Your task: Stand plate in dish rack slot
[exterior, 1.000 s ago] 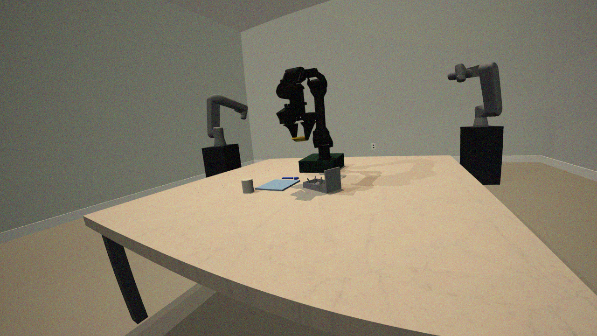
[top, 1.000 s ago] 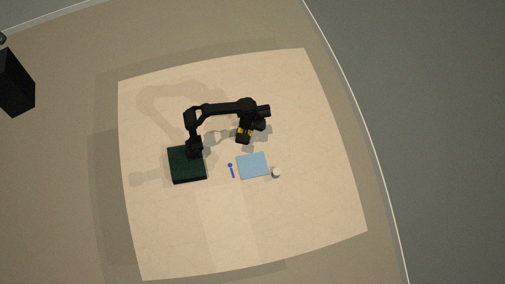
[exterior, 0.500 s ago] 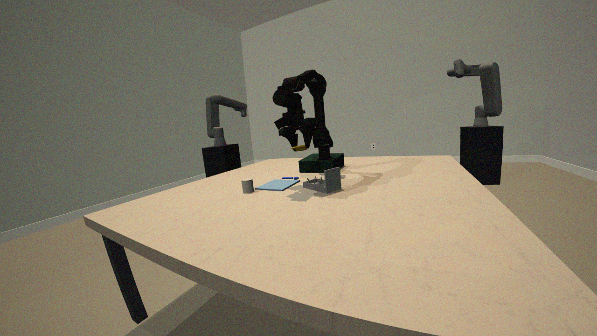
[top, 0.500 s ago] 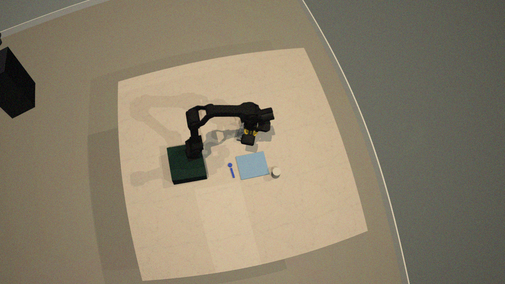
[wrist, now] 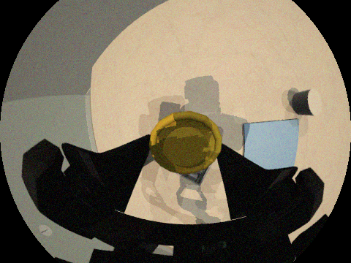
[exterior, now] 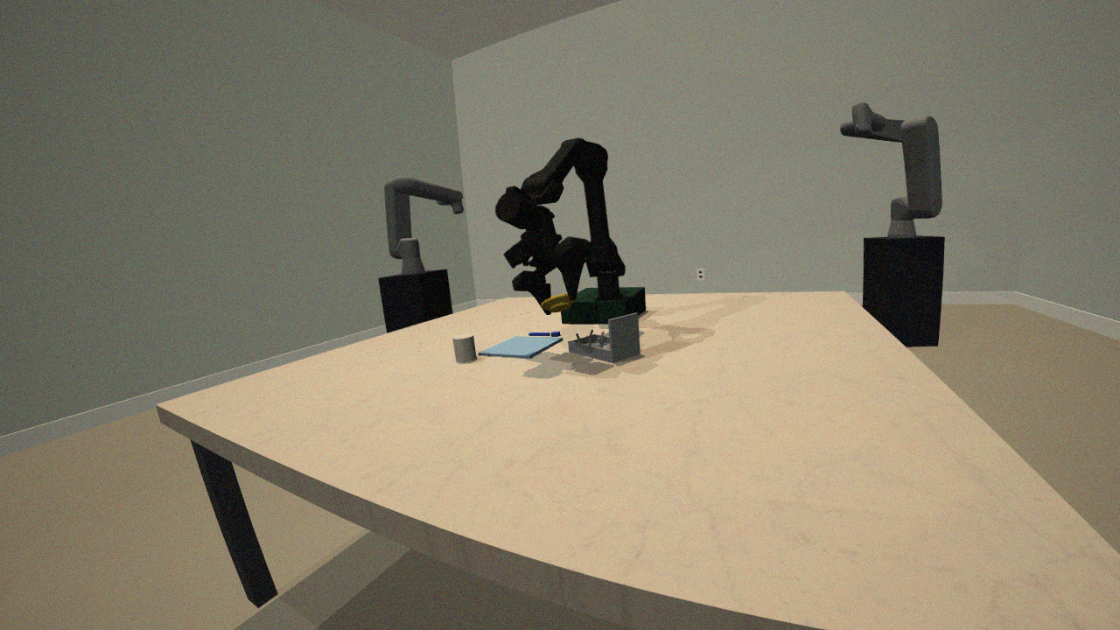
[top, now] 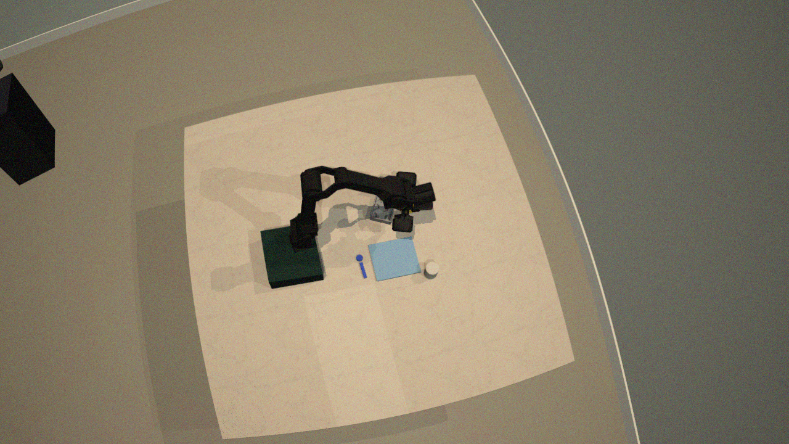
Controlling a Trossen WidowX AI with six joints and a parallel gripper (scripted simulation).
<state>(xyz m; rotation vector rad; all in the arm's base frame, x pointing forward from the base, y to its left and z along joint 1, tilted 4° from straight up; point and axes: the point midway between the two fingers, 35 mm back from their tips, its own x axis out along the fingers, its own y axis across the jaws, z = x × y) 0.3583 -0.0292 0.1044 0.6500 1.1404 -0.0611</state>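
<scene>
The yellow round plate [exterior: 556, 303] [wrist: 186, 145] is held at its rim between the fingers of my gripper [exterior: 559, 302] [wrist: 185, 142], which is shut on it. The plate is tilted a little and clear of the table. Only a sliver of it shows below the arm in the top view. The grey dish rack [exterior: 624, 337] [top: 380, 221] stands on the table with its tall end panel up and short rails inside. The arm hides part of the rack in the top view. The plate covers most of it in the wrist view, and its slots cannot be made out there.
A light blue board [top: 394, 259] [exterior: 521, 346] [wrist: 271, 144] lies beside the rack. A pale cup [top: 431, 269] [exterior: 464, 349] [wrist: 301, 103] stands at its far side. A blue spoon-like item [top: 362, 269] [exterior: 540, 334] lies between the board and the dark green base box [top: 286, 264] [exterior: 583, 312].
</scene>
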